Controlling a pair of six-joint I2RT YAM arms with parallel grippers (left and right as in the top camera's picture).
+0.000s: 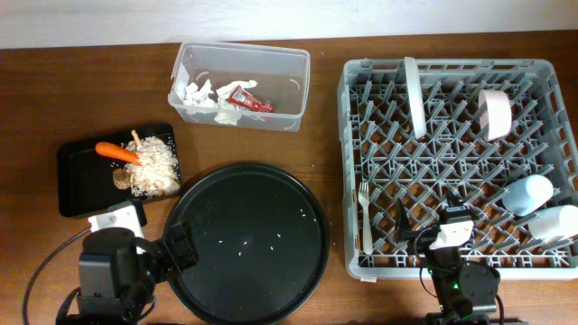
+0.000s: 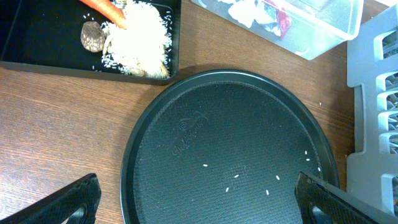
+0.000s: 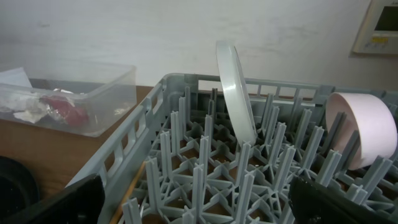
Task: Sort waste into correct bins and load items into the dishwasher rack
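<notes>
Both hands are released and carrying nothing. The left hand (image 2: 196, 180) hangs with its fingers spread wide over the left edge of the round tray (image 1: 248, 244), which only has a few stray rice grains on it. The right hand (image 3: 196, 190) is just as wide open at the near edge of the rack (image 1: 347, 162).

The rack is on the right side of the bench (image 1: 54, 81). The plate (image 1: 414, 95) stands on edge between the pegs near the back, with the bowl (image 1: 495, 113) on its side to the right of it. The blue cup (image 1: 528, 194) and white cup (image 1: 562, 221) lie by the right wall, and the fork (image 1: 365, 217) lies along the left side.

The tub (image 1: 298, 90) at the back holds the tissue (image 1: 200, 93) and the wrapper (image 1: 248, 101). The black tray (image 1: 77, 181) on the left has the carrot (image 1: 117, 152), the rice (image 1: 155, 165) and the pit (image 1: 120, 178).
</notes>
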